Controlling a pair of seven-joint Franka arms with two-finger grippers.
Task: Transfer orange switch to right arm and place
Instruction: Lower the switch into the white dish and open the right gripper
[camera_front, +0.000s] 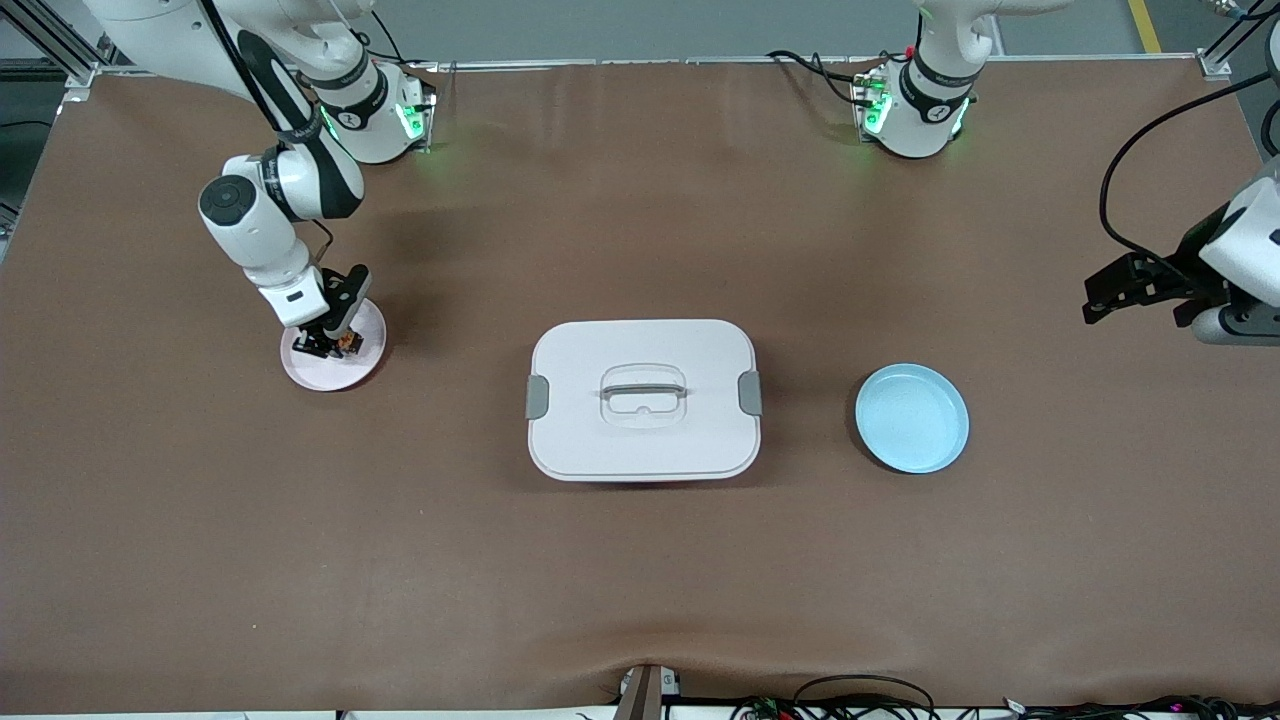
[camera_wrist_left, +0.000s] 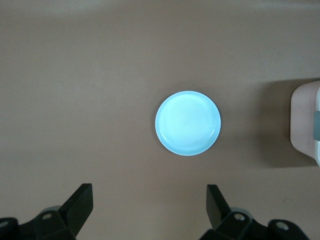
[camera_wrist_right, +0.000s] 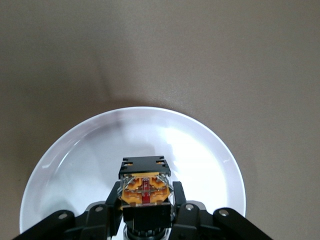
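Note:
My right gripper (camera_front: 334, 343) is shut on the orange switch (camera_front: 348, 343), a tiny black block with an orange face, and holds it just over the white plate (camera_front: 300, 372) at the right arm's end of the table. In the right wrist view the switch (camera_wrist_right: 145, 186) sits between the two fingers (camera_wrist_right: 178, 200) above the plate (camera_wrist_right: 80, 165). I cannot tell if the switch touches the plate. My left gripper (camera_front: 1105, 298) is open and empty, up in the air over the left arm's end of the table; its fingers (camera_wrist_left: 80, 202) stand wide apart.
A white lidded box (camera_front: 643, 398) with a handle stands mid-table. An empty light-blue plate (camera_front: 911, 417) lies beside it toward the left arm's end and shows in the left wrist view (camera_wrist_left: 188, 123). The box's edge (camera_wrist_left: 306, 122) shows there too.

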